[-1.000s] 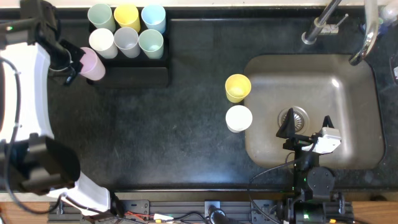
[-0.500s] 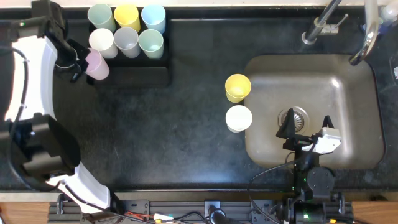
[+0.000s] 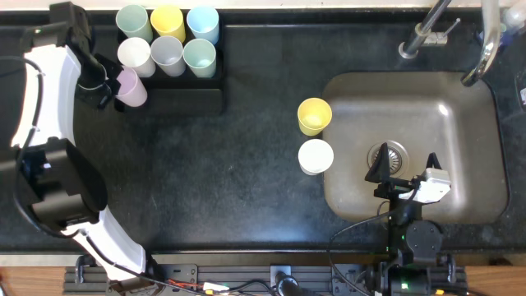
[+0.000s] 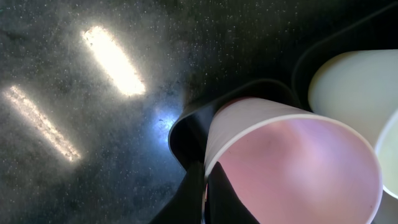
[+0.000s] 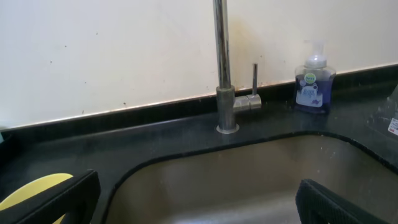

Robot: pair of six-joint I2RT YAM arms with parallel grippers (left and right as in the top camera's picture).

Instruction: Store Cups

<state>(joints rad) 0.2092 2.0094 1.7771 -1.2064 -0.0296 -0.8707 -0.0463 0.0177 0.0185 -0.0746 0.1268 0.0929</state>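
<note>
My left gripper is shut on the rim of a pink cup, tilted at the left front corner of the black cup rack. In the left wrist view, the pink cup hangs over the rack's rounded corner, beside a white cup, with the left gripper pinching its wall. Several cups stand in the rack, among them a white cup. A yellow cup and a white cup stand on the counter left of the sink. My right gripper is open over the sink.
The steel sink takes up the right side, with a faucet behind it. The right wrist view has the faucet, a soap bottle and the yellow cup's rim. Dark counter lies between rack and sink.
My left gripper has carried the pink cup a little up and to the right, closer to the rack's corner. The right arm has not moved.
</note>
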